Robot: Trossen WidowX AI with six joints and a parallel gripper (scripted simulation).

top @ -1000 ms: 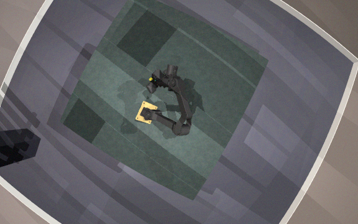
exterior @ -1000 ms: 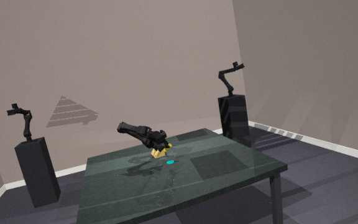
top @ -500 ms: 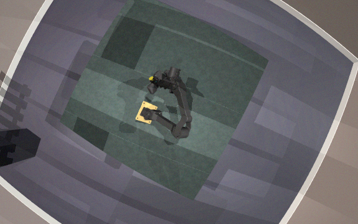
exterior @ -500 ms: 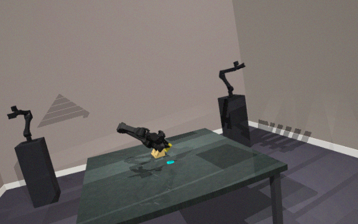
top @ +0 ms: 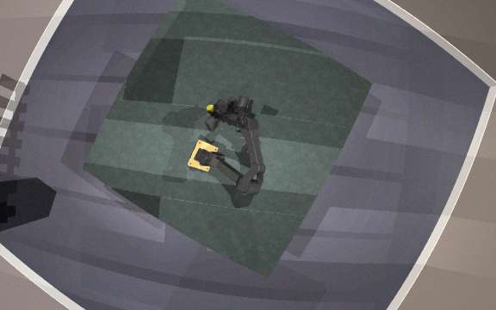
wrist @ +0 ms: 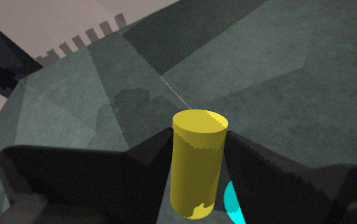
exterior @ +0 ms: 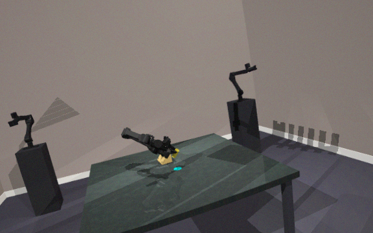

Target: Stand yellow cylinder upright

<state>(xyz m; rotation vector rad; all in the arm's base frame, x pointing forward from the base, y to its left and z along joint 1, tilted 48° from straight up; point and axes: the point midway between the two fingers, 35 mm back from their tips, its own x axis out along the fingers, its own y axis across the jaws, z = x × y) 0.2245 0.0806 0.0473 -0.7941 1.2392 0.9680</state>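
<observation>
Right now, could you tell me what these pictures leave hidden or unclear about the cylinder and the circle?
- Cyan circle, wrist view: mostly hidden behind the yellow cylinder and a finger, cut off by the bottom edge.
- Cyan circle, top view: not visible; the arm covers that area.
- Cylinder's tilt and height above the table, exterior view: too small to tell.
- Gripper fingertips, wrist view: hidden by the cylinder.

We saw a yellow tall cylinder, a cyan circle, black fingers, and a mottled dark-green table top

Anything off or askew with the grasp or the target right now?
Nothing stands out. The end effector grips the yellow cylinder squarely between both fingers, above the table. The cyan circle lies uncovered below.
</observation>
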